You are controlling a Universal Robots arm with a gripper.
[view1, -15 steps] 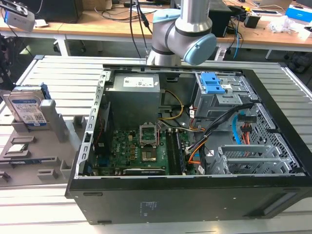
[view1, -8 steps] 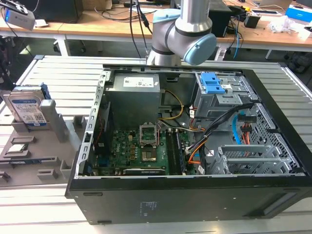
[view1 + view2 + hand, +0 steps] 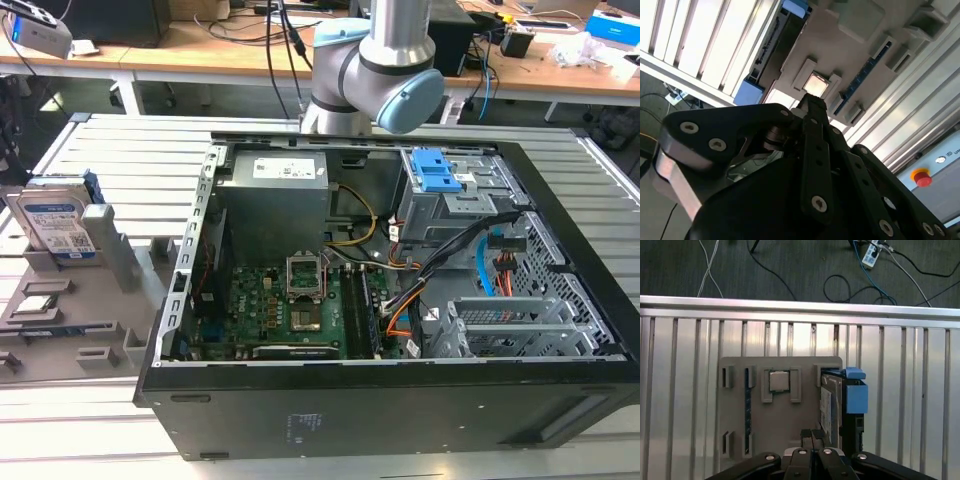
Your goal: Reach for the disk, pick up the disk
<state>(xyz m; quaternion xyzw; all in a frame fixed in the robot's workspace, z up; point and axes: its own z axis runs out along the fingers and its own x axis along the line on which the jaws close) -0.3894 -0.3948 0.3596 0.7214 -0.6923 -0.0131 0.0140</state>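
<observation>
The disk point(image 3: 55, 218) stands on edge in a slot of a grey fixture plate point(image 3: 60, 310) at the exterior view's left, its white-and-blue label facing out and a blue frame around it. In the first wrist view the disk point(image 3: 831, 407) is seen edge-on, with its blue frame point(image 3: 855, 395) beside it. My gripper point(image 3: 812, 434) hangs high above the plate, shut and holding nothing, and sits just off the disk's edge in that picture. In the second wrist view the black gripper point(image 3: 812, 102) points at the plate, with the disk point(image 3: 771, 42) off to one side.
An open computer case point(image 3: 400, 400) takes up the middle of the slatted metal table point(image 3: 130, 150), with a blue bracket point(image 3: 438, 170) on its drive cage. The arm point(image 3: 375, 60) rises behind the case. A processor chip point(image 3: 779, 381) lies in the fixture plate. Cables lie on the floor point(image 3: 790, 265).
</observation>
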